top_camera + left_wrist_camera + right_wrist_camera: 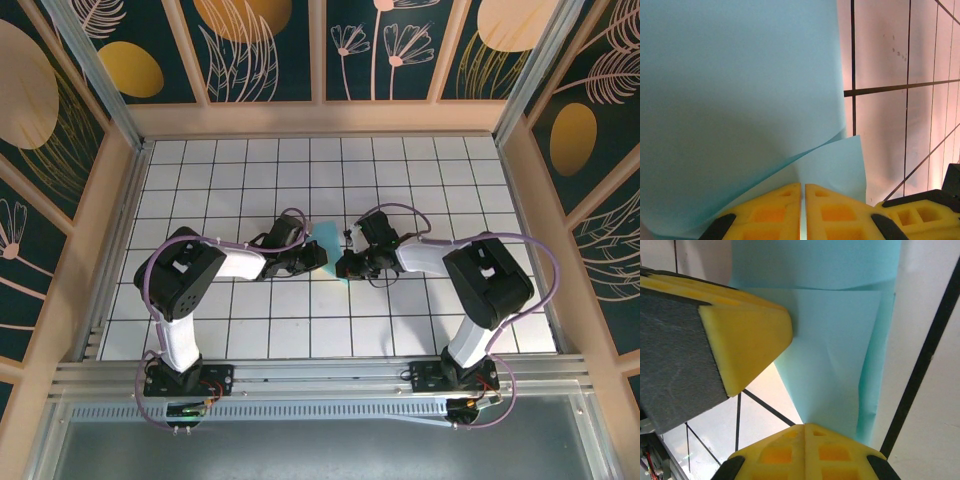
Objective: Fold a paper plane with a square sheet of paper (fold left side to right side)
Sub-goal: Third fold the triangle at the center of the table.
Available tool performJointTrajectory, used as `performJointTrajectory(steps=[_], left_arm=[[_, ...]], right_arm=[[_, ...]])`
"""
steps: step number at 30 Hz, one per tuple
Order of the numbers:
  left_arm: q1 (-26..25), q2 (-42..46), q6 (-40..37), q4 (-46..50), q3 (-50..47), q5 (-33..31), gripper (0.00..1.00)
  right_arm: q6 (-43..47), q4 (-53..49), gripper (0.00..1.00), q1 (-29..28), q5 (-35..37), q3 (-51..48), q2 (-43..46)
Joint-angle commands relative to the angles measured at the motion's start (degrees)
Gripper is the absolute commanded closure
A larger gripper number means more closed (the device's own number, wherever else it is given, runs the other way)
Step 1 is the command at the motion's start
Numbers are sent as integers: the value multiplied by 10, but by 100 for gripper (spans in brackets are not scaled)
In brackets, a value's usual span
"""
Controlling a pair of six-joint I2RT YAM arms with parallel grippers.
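Observation:
The square sheet of paper [328, 237] is turquoise and stands bent up off the grid table between my two grippers at the table's middle. In the left wrist view one flap of the sheet [740, 100] curls up high and a second flap slants up in front of it. My left gripper [803, 186] [320, 258] is open a crack, with the paper showing in the slit between its yellow pads. My right gripper [805, 426] [346, 266] is shut with no gap, its tips against the sheet [835, 340] where the sheet narrows. Whether it pinches the paper I cannot tell. The paper plane is not folded yet.
The white grid table [450, 190] has wooden side walls [120, 190] around it. The two grippers stand very close: a left finger [745, 335] looms in the right wrist view, and a right finger [920, 215] shows in the left wrist view.

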State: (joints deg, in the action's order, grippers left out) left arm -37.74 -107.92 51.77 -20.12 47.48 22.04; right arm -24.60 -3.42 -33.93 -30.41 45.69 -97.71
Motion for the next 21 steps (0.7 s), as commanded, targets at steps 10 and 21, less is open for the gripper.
performJointTrajectory(steps=[10,21], left_arm=[[-2,-34,-5,69,-12,-27,89],[-2,-35,-9,79,-8,-34,89]], right_arm=[[-2,-28,100,-9,26,6,-18],[1,-65,100,-13,48,4,-16]])
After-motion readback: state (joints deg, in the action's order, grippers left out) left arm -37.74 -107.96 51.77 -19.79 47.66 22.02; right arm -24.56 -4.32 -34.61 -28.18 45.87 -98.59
